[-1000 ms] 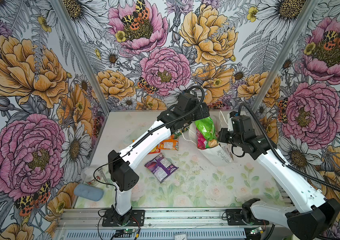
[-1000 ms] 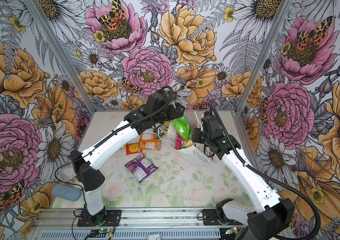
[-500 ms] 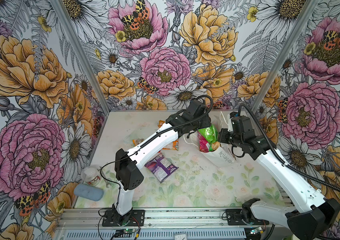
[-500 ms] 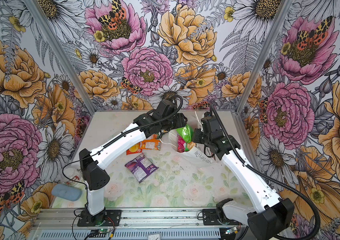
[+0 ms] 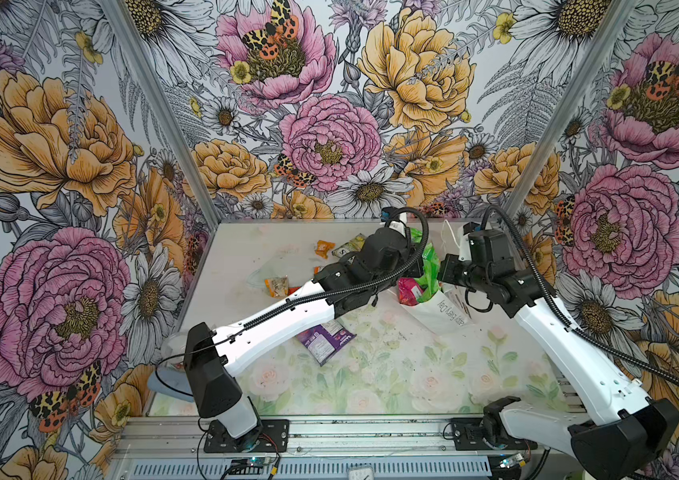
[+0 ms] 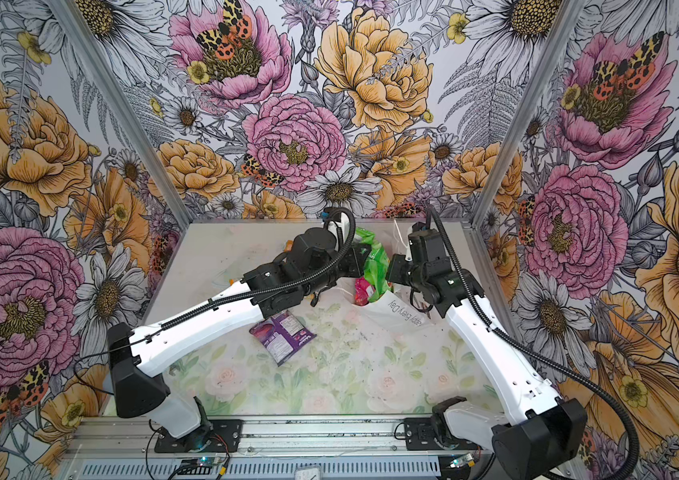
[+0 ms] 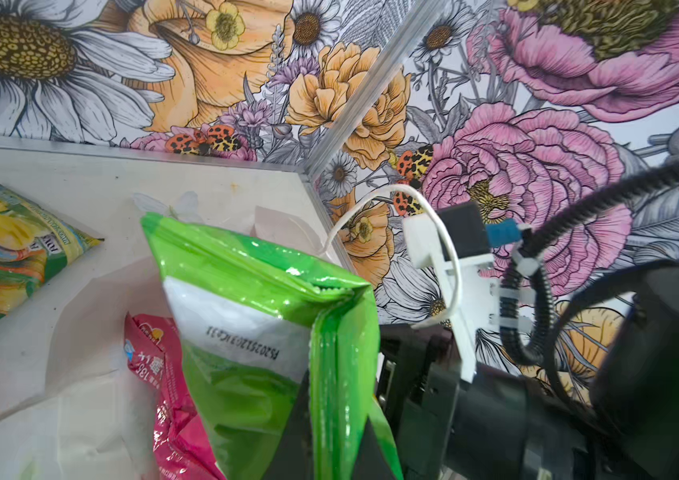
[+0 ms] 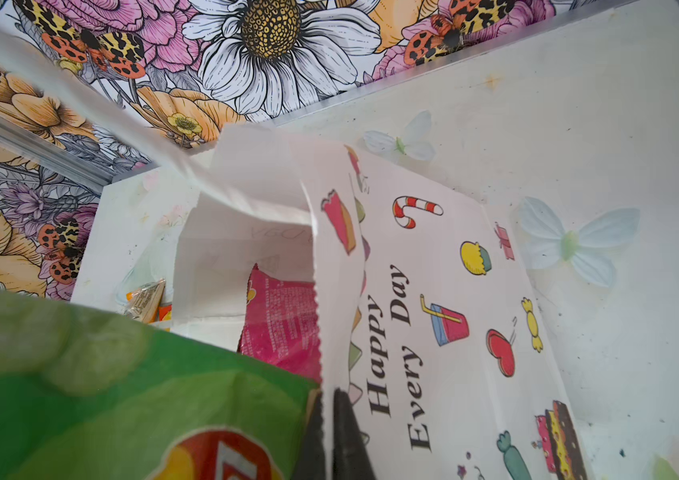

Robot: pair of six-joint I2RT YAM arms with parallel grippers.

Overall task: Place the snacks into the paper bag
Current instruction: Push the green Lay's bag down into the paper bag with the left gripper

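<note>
In a top view the green chip packet (image 5: 427,266) sticks out of the paper bag (image 5: 443,311); left wrist view, my left hand (image 7: 339,409) pinches its side fold, the packet running lengthwise away from it; right wrist view, my right hand (image 8: 328,415) is clamped on the bag's rim.

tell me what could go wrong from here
The left tool grips the green chips packet, which sticks well out of the paper bag beside the pink packet: it could jam or fall out on release. The right tool pinches only the bag's rim: pushing might tear it.
</note>
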